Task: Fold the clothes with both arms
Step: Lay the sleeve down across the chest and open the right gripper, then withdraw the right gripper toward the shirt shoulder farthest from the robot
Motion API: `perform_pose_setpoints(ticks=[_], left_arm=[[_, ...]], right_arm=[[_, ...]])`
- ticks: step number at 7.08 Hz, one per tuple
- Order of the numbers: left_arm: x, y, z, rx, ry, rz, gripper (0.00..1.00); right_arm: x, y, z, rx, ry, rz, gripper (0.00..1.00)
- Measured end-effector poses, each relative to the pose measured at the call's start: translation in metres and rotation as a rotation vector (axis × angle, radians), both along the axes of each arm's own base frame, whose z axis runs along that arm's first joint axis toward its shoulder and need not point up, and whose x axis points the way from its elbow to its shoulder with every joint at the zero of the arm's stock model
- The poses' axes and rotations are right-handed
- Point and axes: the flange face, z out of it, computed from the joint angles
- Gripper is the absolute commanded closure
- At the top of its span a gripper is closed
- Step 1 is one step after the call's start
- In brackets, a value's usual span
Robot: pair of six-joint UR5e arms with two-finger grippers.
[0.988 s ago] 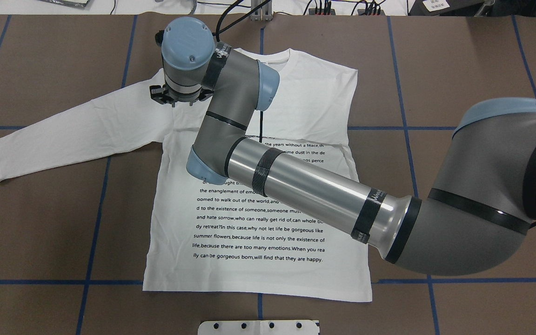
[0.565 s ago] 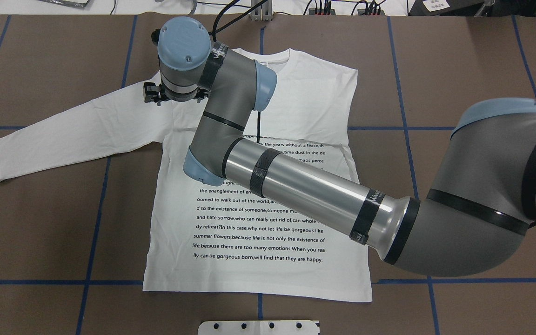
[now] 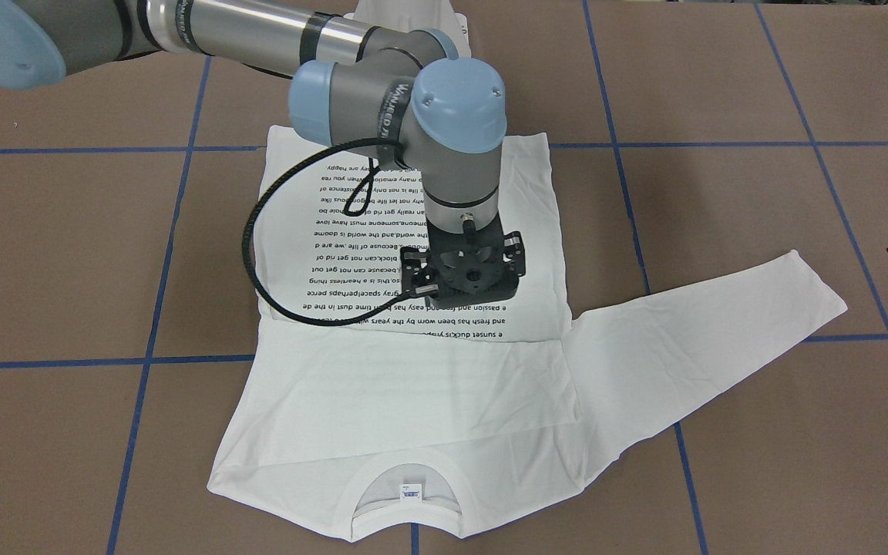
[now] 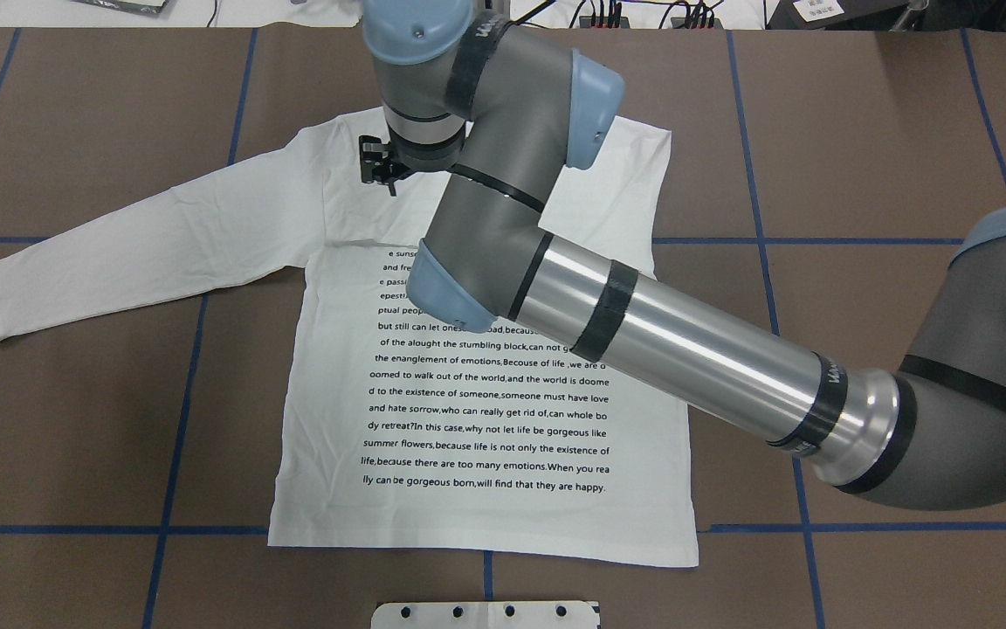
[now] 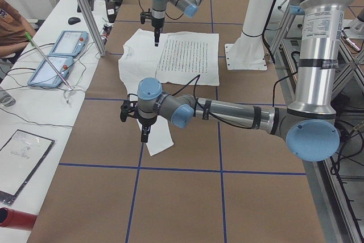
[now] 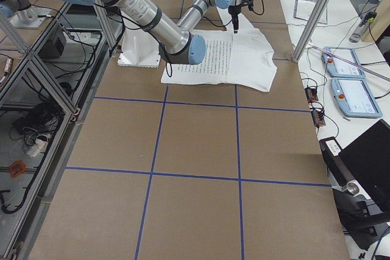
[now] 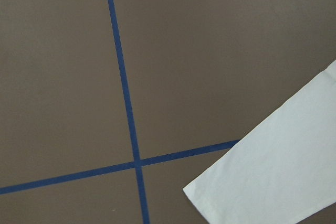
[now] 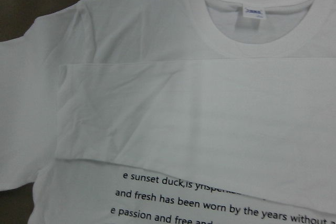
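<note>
Overhead and front cameras face each other across the shirt (image 4: 485,515) — wrist cameras look down close

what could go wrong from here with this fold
1. The black cable loops low over the shirt. It could drag the folded-in sleeve askew when the right gripper moves.
2. The spread sleeve is lightly creased, so folding it over may trap wrinkles.

Bright, even light; sharp, shadowless

Reaching far across with right arm (image 4: 643,336), low and outward with left arm (image 5: 239,115).
Pointing right gripper (image 3: 463,271) and left gripper (image 5: 144,135) straight down; jaws unreadable.
</note>
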Motion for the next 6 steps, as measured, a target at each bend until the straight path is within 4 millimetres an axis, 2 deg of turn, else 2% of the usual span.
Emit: perform_pose_setpoints(ticks=[2, 3, 4, 5, 6], left_arm=[[0.049, 0.037, 0.033, -0.079, -0.012, -0.051, 0.01], [0.065, 0.05, 0.054, -0.091, 0.001, -0.07, 0.01], [0.074, 0.055, 0.076, -0.087, 0.013, -0.074, 0.01], [0.079, 0.054, 0.093, -0.082, 0.02, -0.074, 0.02], [0.084, 0.048, 0.104, -0.082, 0.021, -0.074, 0.02]], right_arm=[[0.105, -0.002, 0.067, -0.031, 0.024, -0.048, 0.0], [0.157, -0.001, 0.101, -0.02, 0.038, -0.082, 0.0], [0.199, -0.001, 0.125, -0.014, 0.053, -0.104, 0.0], [0.224, -0.001, 0.137, -0.011, 0.061, -0.124, 0.0], [0.238, -0.002, 0.143, -0.006, 0.064, -0.131, 0.0]])
